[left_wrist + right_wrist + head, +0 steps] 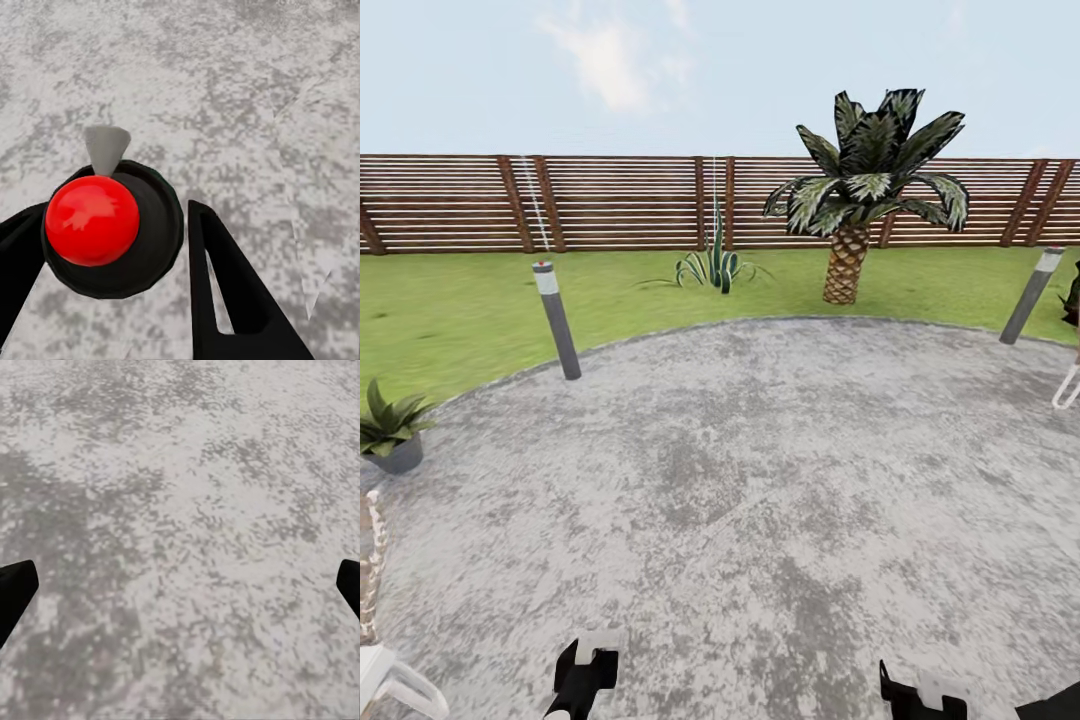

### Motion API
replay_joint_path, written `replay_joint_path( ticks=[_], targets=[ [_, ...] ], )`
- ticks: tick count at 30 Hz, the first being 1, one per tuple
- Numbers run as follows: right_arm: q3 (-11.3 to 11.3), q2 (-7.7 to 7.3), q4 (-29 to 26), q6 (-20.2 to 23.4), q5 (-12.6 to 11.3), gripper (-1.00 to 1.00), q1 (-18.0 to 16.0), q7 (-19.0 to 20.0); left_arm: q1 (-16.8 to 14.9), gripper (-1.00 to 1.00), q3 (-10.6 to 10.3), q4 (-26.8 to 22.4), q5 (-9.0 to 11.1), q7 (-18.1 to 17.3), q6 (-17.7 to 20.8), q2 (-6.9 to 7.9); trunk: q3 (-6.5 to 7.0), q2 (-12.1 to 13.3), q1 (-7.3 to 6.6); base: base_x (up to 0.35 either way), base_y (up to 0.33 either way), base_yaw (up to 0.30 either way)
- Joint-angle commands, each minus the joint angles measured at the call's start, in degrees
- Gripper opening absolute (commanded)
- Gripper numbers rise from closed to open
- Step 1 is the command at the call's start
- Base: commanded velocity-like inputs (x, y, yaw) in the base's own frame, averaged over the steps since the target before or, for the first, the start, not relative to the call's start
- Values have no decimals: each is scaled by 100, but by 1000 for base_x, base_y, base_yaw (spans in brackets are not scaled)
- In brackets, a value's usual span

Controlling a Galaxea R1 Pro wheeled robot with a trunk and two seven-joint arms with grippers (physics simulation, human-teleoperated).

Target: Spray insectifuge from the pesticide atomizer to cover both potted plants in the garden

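Observation:
In the left wrist view the pesticide atomizer [94, 221] shows end-on: a round black body, a red dome and a grey spout. It sits between the two black fingers of my left gripper [116, 211], with a narrow gap at the right one. In the head view my left gripper [585, 672] hangs low over the round grey patio [760, 480]. One potted plant [390, 430], a small rosette of pointed green leaves in a grey pot, stands at the patio's left rim. My right gripper [180, 577] is open over bare paving, with nothing between its fingers, and its black fingers [916, 697] are low on the right.
Two grey bollard lights [557, 318] [1030, 295] stand on the patio's far rim. A palm [860, 190] and a striped spiky plant [712, 262] grow on the lawn before the slatted fence [610, 200]. White chair frames [390, 680] [1067, 385] show at bottom left and right edge.

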Motion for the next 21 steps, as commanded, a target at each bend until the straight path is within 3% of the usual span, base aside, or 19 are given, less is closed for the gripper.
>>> replay_joint_path(
  ticks=[1, 8, 21],
  targets=[
    [-14, 0, 10, -17, 61, 100, -6, -47, 0, -100, 34, 5, -61, 20, -19, -4, -5, -2, 2, 338, 0, 5],
    [-14, 1, 10, -17, 62, 100, -5, -47, -1, -100, 34, 5, -62, 20, -19, -4, -5, -2, 2, 338, 0, 151],
    [-14, 1, 10, -12, 62, 100, -5, -47, -5, -100, 34, 5, -55, 20, -19, -4, -5, -2, 2, 338, 0, 271]
  ],
)
